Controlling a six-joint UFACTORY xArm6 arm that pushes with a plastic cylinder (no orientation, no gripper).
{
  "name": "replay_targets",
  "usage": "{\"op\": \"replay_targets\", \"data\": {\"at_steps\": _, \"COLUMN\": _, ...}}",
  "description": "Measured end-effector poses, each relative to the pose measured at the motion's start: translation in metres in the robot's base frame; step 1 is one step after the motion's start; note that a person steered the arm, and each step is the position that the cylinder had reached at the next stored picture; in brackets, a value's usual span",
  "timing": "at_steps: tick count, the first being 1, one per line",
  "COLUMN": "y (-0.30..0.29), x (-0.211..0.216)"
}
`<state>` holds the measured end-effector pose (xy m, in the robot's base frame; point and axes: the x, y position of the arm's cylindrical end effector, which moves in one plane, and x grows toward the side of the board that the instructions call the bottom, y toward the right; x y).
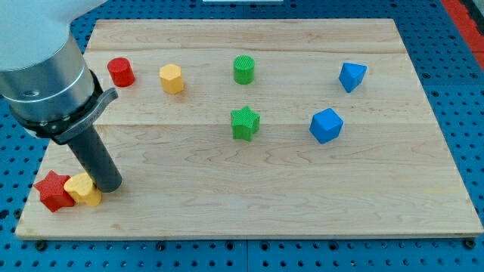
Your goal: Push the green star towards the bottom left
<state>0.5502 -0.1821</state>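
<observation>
The green star [244,123] sits near the middle of the wooden board [249,204]. My tip [108,185] is at the view's bottom left, far left of and below the star, right beside a yellow block [83,190] and touching or nearly touching it. A red star [54,190] lies just left of that yellow block.
A green cylinder [243,69] stands above the green star. A red cylinder [120,72] and a yellow hexagonal block [172,78] are at the top left. A blue cube [326,125] and another blue block [352,76] are at the right.
</observation>
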Motion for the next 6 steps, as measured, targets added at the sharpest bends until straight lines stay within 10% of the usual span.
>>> {"op": "replay_targets", "data": {"at_steps": 4, "y": 0.131, "x": -0.147}}
{"op": "replay_targets", "data": {"at_steps": 6, "y": 0.212, "x": -0.130}}
